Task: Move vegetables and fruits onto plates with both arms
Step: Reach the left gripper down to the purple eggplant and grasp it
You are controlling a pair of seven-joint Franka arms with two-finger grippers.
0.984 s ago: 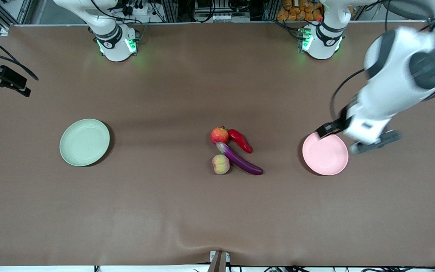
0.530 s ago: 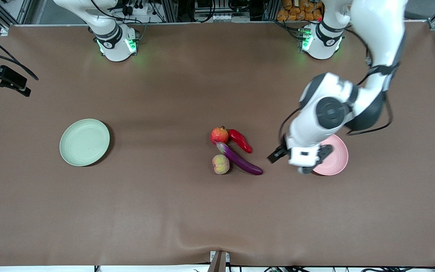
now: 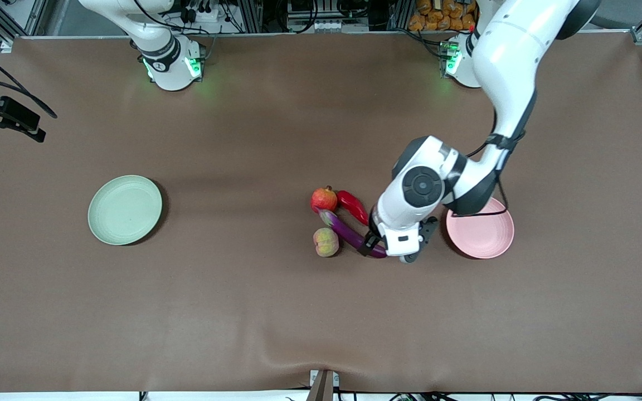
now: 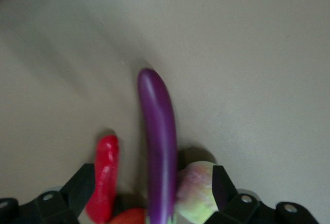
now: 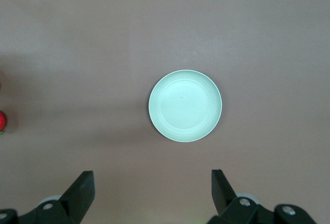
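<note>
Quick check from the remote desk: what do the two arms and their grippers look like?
Both arms are white, rounded links with dark grey joints; the left arm carries a thin black cable. Bases glow green. The left gripper and right gripper have black, wedge-shaped fingers.

no readable text, labels or numbers

Your front view looks down from high across the table, facing both bases. Your left wrist view sits close over the eggplant [image 4: 158, 146], shared with front. Your right wrist view looks straight down from high on the green plate [image 5: 185, 105], also shared.
</note>
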